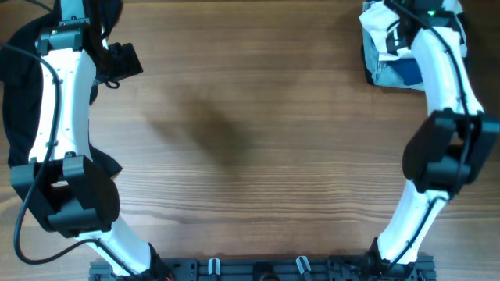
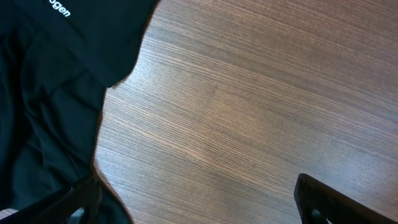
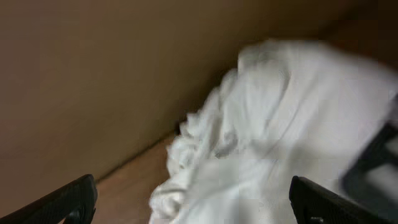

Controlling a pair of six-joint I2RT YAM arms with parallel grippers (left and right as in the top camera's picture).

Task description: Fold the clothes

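**A:** What does the overhead view give you?

**B:** A wood-grain table (image 1: 258,140) with an arm at each side. The black garment (image 1: 14,86) lies at the left edge, partly under the left arm. A white garment (image 1: 379,31) is heaped in the far right corner, beside a blue patch (image 1: 405,72), and the right arm reaches over it. I can't read the right arm's fingers from up there.

**A:** And the wrist cameras?

**B:** The left gripper (image 2: 199,208) is spread wide over bare wood. One finger sits at the black cloth's edge, and small white lettering (image 2: 59,7) shows near the top. The right gripper (image 3: 199,205) is also spread wide, with rumpled white cloth between and beyond its fingers. That view is blurred.

**A:** Anything of the room?

**B:** Only a plain brown surface (image 3: 93,74) rising behind the white heap.
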